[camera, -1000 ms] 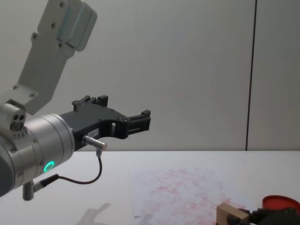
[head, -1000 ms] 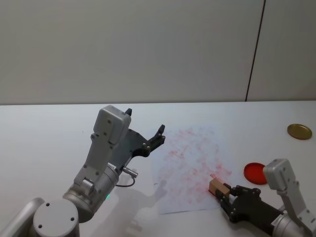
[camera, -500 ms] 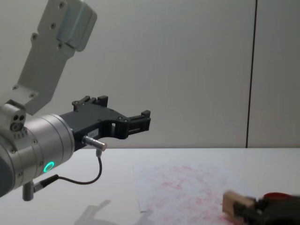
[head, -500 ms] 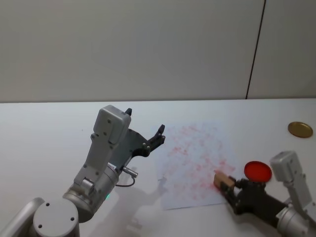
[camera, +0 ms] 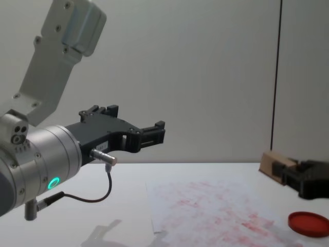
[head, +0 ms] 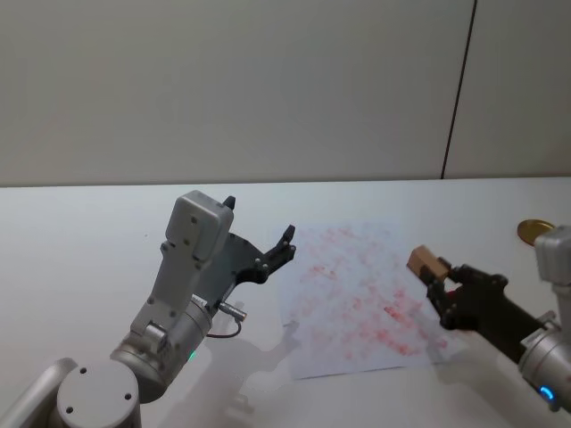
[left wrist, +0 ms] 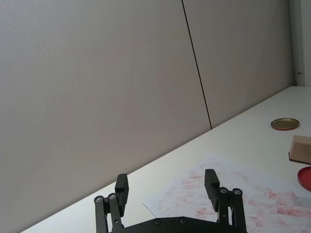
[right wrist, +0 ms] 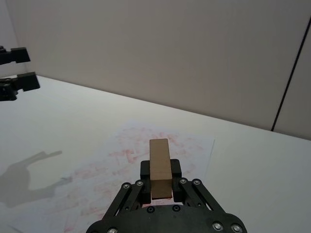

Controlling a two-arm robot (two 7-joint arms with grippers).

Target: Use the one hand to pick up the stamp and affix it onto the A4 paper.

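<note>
Lifted: black two-fingered right gripper [head: 437, 278] came up off the sheet and swung right over the last second. Its jaws stayed clenched on the small light-tan wooden block stamp [head: 427, 262]. Stamp stuck out past the fingertips, tilted, clear of any surface. Large white A4 paper smeared with faint red marks [head: 352, 303] lay below that gripper and out ahead of it, toward the left. Flat round red ink pad [camera: 308, 224] was uncovered, low beneath the gripper, just off the paper's right edge. My read: one impression had been made at the near right corner and this was the lift-off. Next would be a re-ink or another press. Black left gripper [head: 260, 220] hung parked well off to the left, fingers spread and empty, unchanged.
</note>
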